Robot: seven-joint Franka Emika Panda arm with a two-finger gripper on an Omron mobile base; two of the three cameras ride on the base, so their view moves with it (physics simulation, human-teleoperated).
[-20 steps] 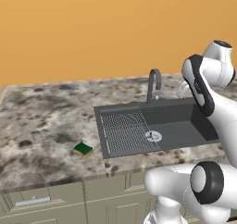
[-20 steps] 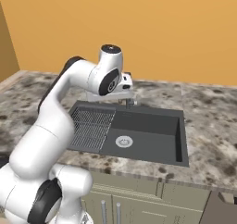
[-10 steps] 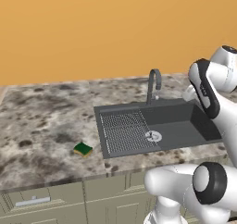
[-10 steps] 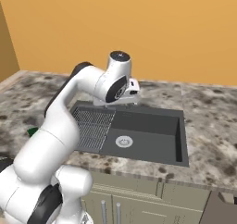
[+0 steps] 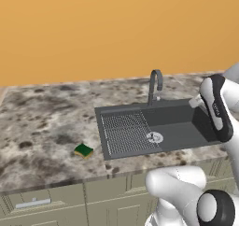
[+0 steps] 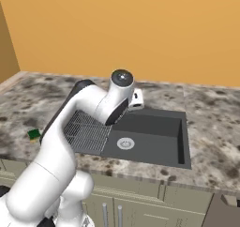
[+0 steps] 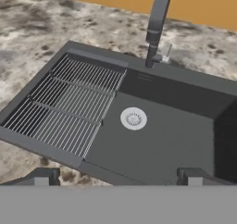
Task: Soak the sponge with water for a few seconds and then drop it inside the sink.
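The sponge (image 5: 83, 151), a small green-topped square with a yellow base, lies flat on the counter left of the sink (image 5: 101, 114); from the right base it appears at the far left (image 6: 33, 134). My gripper (image 6: 136, 101) hangs high above the front of the sink, well away from the sponge, and shows small at the right of the left base view (image 5: 195, 102). In the hand view the gripper (image 7: 118, 177) stands open, its fingertips (image 7: 44, 176) wide apart with nothing between them, above the sink's front rim (image 7: 28, 142). The water is out of view.
A curved grey faucet (image 7: 157, 19) rises at the sink's back edge. The ribbed drainboard (image 7: 69, 107) takes the sink's left half, with the round silver drain (image 7: 133, 118) in the basin beside it. Speckled stone counter (image 5: 42, 122) surrounds it, an orange wall behind.
The arm has swung to the right, carrying the hand only a little way. The sponge has stayed in place. The gripper has stayed open.
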